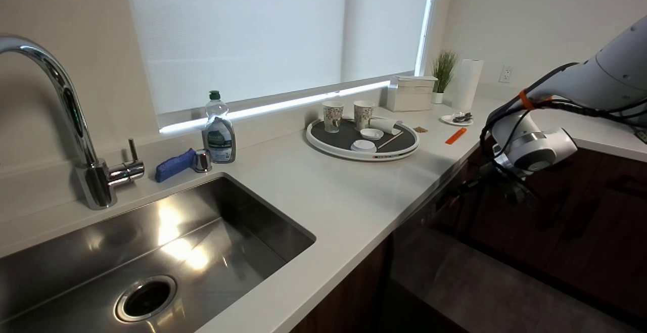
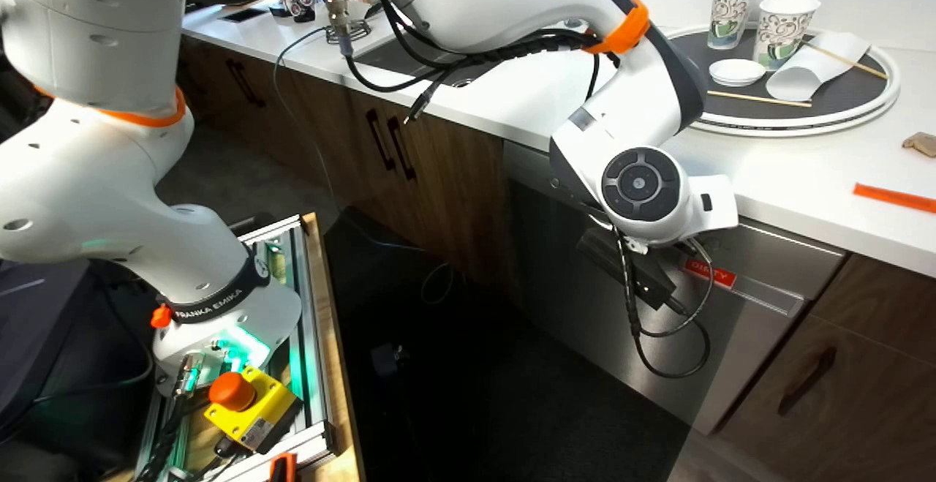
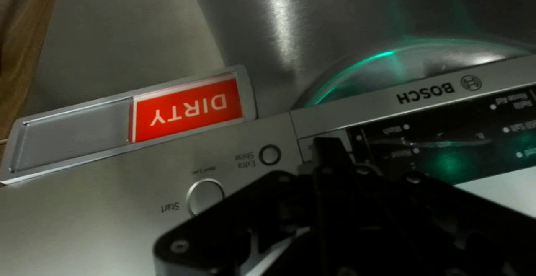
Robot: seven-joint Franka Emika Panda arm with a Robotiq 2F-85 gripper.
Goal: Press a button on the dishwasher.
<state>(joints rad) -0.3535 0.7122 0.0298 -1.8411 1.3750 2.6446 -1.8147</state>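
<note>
Reading BOSCH, Start, Extra Shine upside down in wrist view on dishwasher (image 3: 117, 209), set under white countertop (image 2: 797, 175); red DIRTY sign (image 3: 188, 110) on front. My gripper (image 3: 331, 148), jaws pressed together, near Extra Shine button (image 3: 270, 154); contact, I can't tell. Arm base (image 2: 234, 332) reads FRANKA EMIKA.

Wrist view: the pincer (image 3: 333, 144) covers part of the control panel (image 3: 238, 171) and overlaps the Start button (image 3: 203, 196); contact with the panel cannot be told, and the fine print (image 3: 204, 169) beside the button is blurred. In an exterior view, the arm (image 2: 621, 109) screens part of the dishwasher (image 2: 585, 321); in an exterior view, the sink (image 1: 217, 237) and faucet (image 1: 65, 90) are cut off at left.
</note>
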